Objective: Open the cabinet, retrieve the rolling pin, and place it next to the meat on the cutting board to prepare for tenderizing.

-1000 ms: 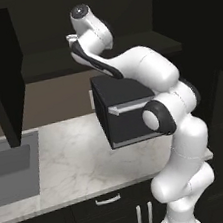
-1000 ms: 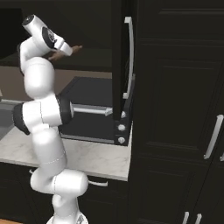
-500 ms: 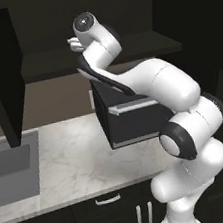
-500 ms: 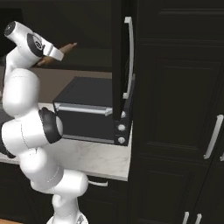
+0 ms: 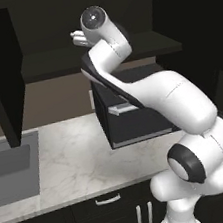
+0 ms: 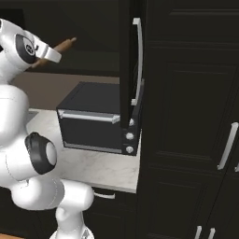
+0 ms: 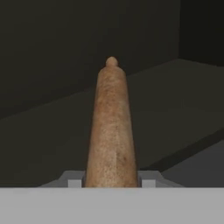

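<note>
Brown wood is filling the middle of the hand view: the rolling pin (image 7: 111, 127) is sticking straight out from the gripper (image 7: 111, 180), whose two fingers are pressing against its near end. In the right base view the rolling pin (image 6: 64, 46) is poking out past the hand, high up in front of the open cabinet (image 6: 129, 60), above the black oven (image 6: 93, 119). It is looking stiff, light and smooth, so it may slip or swing; a hold nearer the middle would likely be steadier. Below, a marble counter (image 5: 73, 162) is running beside a grey sink (image 5: 11, 169), with dark cabinetry all around.
</note>
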